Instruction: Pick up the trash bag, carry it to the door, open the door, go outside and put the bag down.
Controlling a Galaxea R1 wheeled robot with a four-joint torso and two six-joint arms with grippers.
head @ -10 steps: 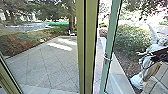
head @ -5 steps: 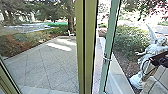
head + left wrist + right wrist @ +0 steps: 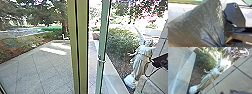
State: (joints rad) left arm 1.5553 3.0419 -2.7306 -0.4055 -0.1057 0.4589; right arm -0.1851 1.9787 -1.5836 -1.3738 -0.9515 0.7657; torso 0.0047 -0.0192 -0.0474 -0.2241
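On the robot's left, a dark, glossy trash bag (image 3: 203, 25) hangs in the grasp of the left gripper (image 3: 223, 45), its plastic drawn into tight folds that run together at the grip. Beside the bag stands a dark angular plate of the robot's own, with pale ground beyond. Ahead on the left, a planted bed (image 3: 15, 48) of low growth and brown cover borders a paved yard (image 3: 37, 72) laid in large square slabs, where patches of sunlight (image 3: 53, 51) fall toward the far end. Trees (image 3: 42, 15) rise behind, near a strip of bright green (image 3: 48, 28), and a small white object (image 3: 65, 37) sits at the yard's far edge. An olive-green upright frame (image 3: 81, 47) crosses the middle of the scene; just to its right is a slimmer, paler green upright (image 3: 103, 37) bearing a metal fitting (image 3: 101, 60). Farther right, a pale curb (image 3: 113, 77) edges a bed with a leafy bush (image 3: 122, 41). Near it, a winged white statue (image 3: 141, 58) in draped robes stretches out an arm, with a wall (image 3: 161, 50) of large panels to its right. At far right, the right gripper (image 3: 161, 60) appears as a partial dark shape; its state cannot be told.
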